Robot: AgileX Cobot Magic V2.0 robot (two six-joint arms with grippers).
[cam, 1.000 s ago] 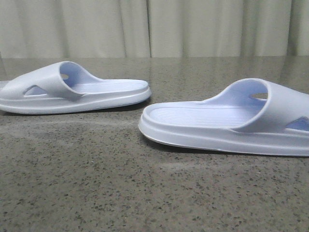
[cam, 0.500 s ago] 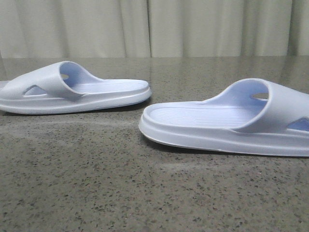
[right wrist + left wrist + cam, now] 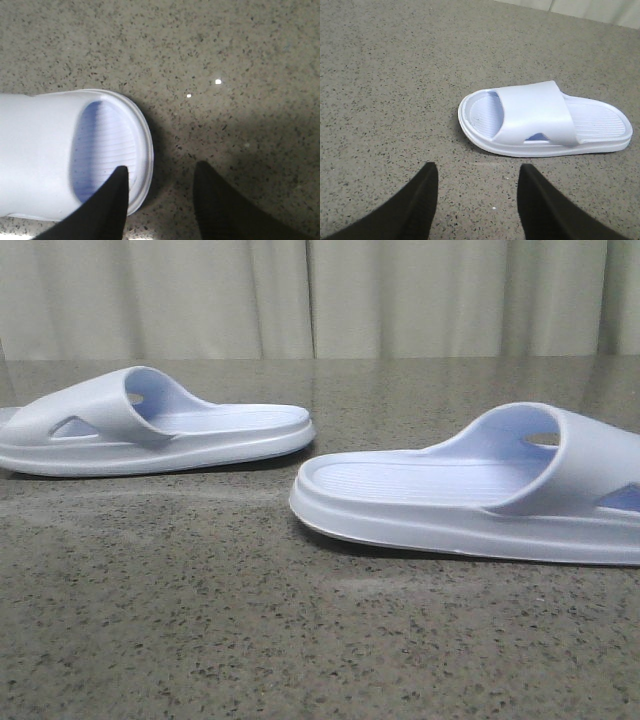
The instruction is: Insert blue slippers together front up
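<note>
Two pale blue-white slippers lie sole-down and apart on the speckled table. In the front view the left slipper [image 3: 150, 425] has its strap to the left, and the right slipper [image 3: 470, 490] has its strap to the right. No gripper shows in that view. In the left wrist view my left gripper [image 3: 477, 167] is open and empty, short of the left slipper [image 3: 535, 117]. In the right wrist view my right gripper [image 3: 161, 169] is open. One of its fingers [image 3: 112, 205] is over the toe rim of the right slipper [image 3: 45, 145]. The other is over bare table.
The grey speckled stone table [image 3: 300, 640] runs back to a pale curtain [image 3: 320, 295]. A gap of bare table lies between the two slippers.
The whole front view has shifted a few pixels to the right. The slippers keep the same places relative to each other.
</note>
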